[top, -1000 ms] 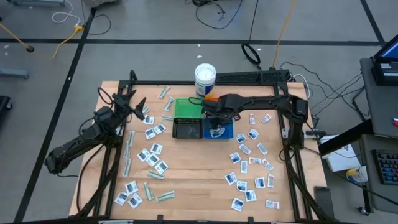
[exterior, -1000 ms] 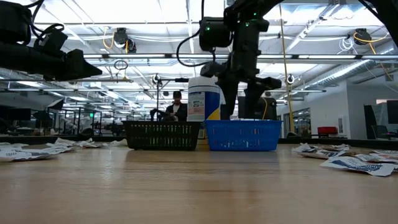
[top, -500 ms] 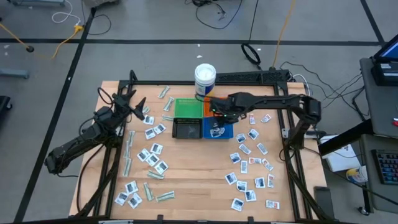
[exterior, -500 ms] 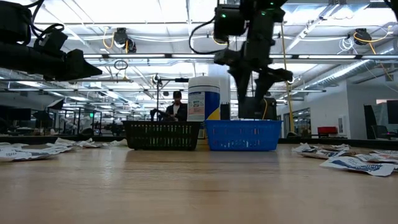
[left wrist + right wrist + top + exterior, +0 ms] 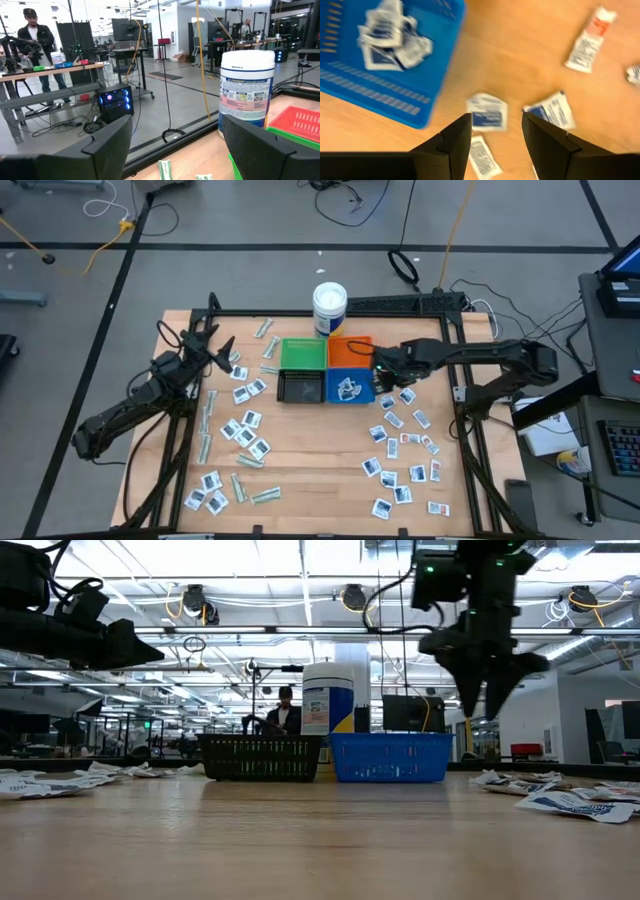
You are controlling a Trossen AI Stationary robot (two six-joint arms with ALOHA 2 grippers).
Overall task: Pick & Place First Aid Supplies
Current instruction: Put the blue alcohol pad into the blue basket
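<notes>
Small white sachets with blue or red print lie scattered on the table's right part (image 5: 405,442) and left part (image 5: 240,430), with pale-green strips (image 5: 207,420) among the left ones. A few sachets (image 5: 390,37) lie in the blue bin (image 5: 348,386). My right gripper (image 5: 386,370) hangs open and empty above the table, just right of the blue bin; it also shows in the low view (image 5: 487,690) and in its own wrist view (image 5: 496,135), with a blue-print sachet (image 5: 487,111) lying flat beneath it. My left gripper (image 5: 222,352) waits open and empty at the far left, clear of the table (image 5: 176,145).
A green bin (image 5: 303,354), an orange bin (image 5: 350,350) and a black bin (image 5: 301,387) stand with the blue one at the table's middle. A white tub (image 5: 329,305) stands behind them. A person (image 5: 284,710) is in the room beyond.
My right gripper has gone from above the blue bin toward the table's right edge and now hangs over the bare wood beside the bin, above the loose sachets. The left arm has kept still.
</notes>
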